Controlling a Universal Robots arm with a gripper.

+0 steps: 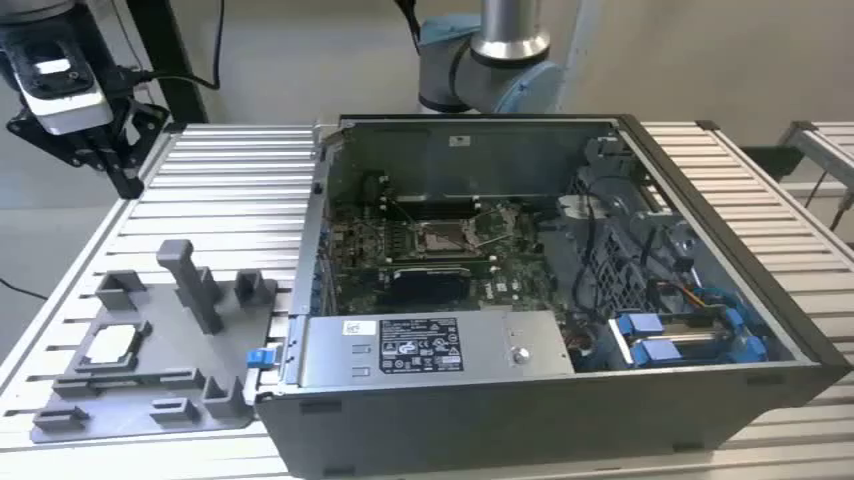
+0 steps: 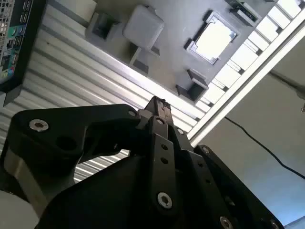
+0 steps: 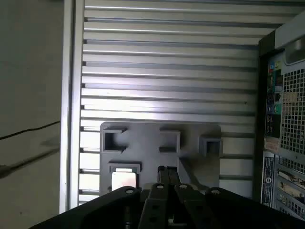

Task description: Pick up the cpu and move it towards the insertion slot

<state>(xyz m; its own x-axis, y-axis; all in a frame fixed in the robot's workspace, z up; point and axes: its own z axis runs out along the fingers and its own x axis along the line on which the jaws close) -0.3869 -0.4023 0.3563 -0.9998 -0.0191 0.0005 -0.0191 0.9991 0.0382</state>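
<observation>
The cpu (image 1: pixel 114 343) lies flat, silvery top up, in a pocket of the grey fixture tray (image 1: pixel 160 405) at the exterior view's left. It shows in both wrist views, as a bright square (image 2: pixel 214 40) and partly behind the gripper body (image 3: pixel 123 180). My gripper (image 1: pixel 130 186) hangs high above the table's far left corner, well away from the cpu. Its black fingers (image 2: pixel 157 101) are shut with nothing between them, tips together (image 3: pixel 167 169). The insertion slot (image 1: pixel 447 235) sits on the green motherboard inside the open computer case (image 1: pixel 534 400).
The grey tray carries upright posts (image 1: pixel 194 285) and blocks around the cpu. The case walls and a power supply (image 1: pixel 420 345) ring the motherboard. Ribbed aluminium table (image 1: pixel 227 190) lies between gripper and tray. A black cable (image 2: pixel 262 143) runs over the floor beyond the table edge.
</observation>
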